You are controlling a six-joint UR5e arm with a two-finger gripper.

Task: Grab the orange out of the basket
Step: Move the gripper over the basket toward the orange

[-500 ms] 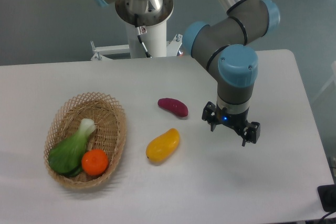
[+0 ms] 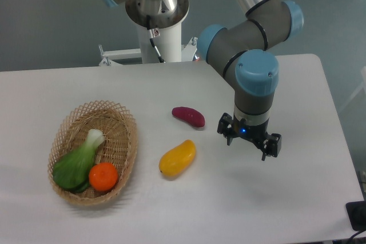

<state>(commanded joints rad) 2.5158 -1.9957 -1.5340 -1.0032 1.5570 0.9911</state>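
Two obstacles — the yellow fruit [image 2: 177, 158] and the bok choy [image 2: 79, 162] touching the orange [image 2: 103, 176] — risk a collision or mis-grasp. The gripper [image 2: 249, 143], jaws apart and empty, hangs well right of the basket [image 2: 123, 119], where the orange lies at the near end.

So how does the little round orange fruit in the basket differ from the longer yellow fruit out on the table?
The small round bright orange fruit is ball-shaped; the elongated yellow-orange fruit is oblong and larger. The round one is deep orange, the long one mostly yellow. The round one sits inside the woven wicker basket touching a green leafy vegetable; the long one lies alone on the white table. Both look smooth and glossy.
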